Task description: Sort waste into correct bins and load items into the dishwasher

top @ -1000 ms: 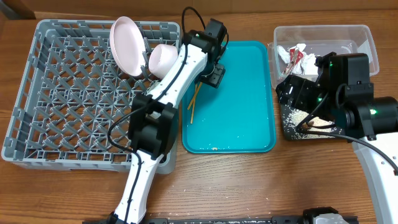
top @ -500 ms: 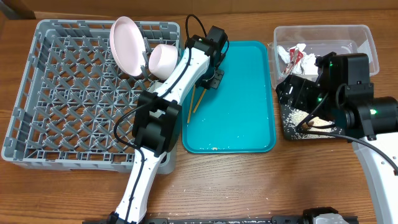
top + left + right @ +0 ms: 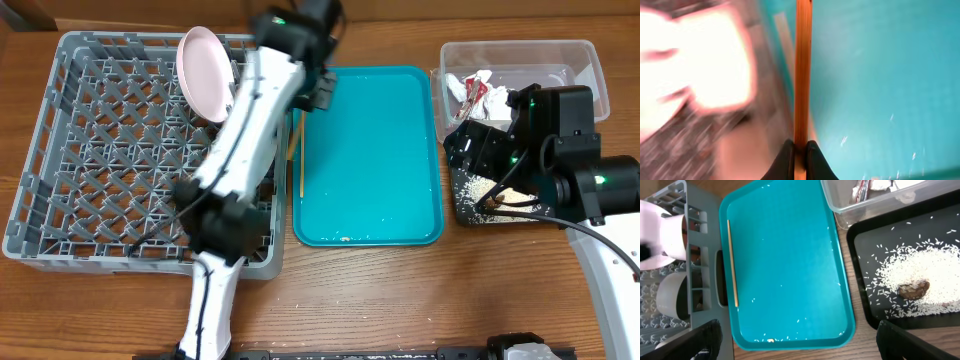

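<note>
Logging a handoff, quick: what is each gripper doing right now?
Left gripper: jaws shut on a chopstick.
Right gripper: jaws open, holding nothing.

The teal rectangular plastic serving tray (image 3: 380, 150) lies flat on the brown wood-grain bench (image 3: 400, 300), near the middle, with its long sides running from the near edge to the far edge. It has rounded corners and a low raised rim all round. In the right wrist view the tray (image 3: 790, 255) floor is smooth and glossy, and bare bench (image 3: 862, 347) shows beyond its corner. In the left wrist view the tray (image 3: 880, 75) is blurred.
</note>
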### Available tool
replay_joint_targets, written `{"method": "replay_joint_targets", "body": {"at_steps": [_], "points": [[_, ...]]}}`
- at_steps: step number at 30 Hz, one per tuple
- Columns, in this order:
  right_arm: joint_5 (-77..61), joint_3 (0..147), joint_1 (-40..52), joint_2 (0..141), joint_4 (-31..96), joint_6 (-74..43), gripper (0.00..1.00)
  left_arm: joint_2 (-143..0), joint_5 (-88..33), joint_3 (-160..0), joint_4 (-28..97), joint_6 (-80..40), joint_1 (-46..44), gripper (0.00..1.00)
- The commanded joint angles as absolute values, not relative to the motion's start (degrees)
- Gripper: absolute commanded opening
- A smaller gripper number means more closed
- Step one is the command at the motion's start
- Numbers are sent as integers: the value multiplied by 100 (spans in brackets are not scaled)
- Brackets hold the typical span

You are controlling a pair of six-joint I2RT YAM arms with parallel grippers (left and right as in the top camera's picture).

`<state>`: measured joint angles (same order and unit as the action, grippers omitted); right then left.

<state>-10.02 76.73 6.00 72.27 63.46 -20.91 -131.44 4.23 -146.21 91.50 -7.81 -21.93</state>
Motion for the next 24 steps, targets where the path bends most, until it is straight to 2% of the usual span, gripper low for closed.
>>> {"method": "replay_joint_targets", "body": {"at_steps": [1, 3, 7, 12, 17, 24], "points": [[-945, 7721, 576, 7210, 6313, -2053, 100, -12610, 950, -14728, 9684, -1070, -1710, 4], [-945, 7721, 576, 7210, 6313, -2053, 100, -12348, 576, -14331, 9684, -1031, -1323, 4], [-945, 7721, 576, 7210, 6313, -2053, 100, -11636, 650, -12886, 9568, -1160, -766, 5], [-945, 7721, 576, 7210, 6313, -2053, 100, -10781, 646, -11008, 8635, -1114, -379, 5], [-945, 7721, 576, 7210, 6313, -2053, 100, -10289, 368, -9273, 7358, -126, -261, 4], [-945, 7721, 576, 7210, 6313, -2053, 100, -10298, 711, -8626, 6744, -128, -158, 4]]}}
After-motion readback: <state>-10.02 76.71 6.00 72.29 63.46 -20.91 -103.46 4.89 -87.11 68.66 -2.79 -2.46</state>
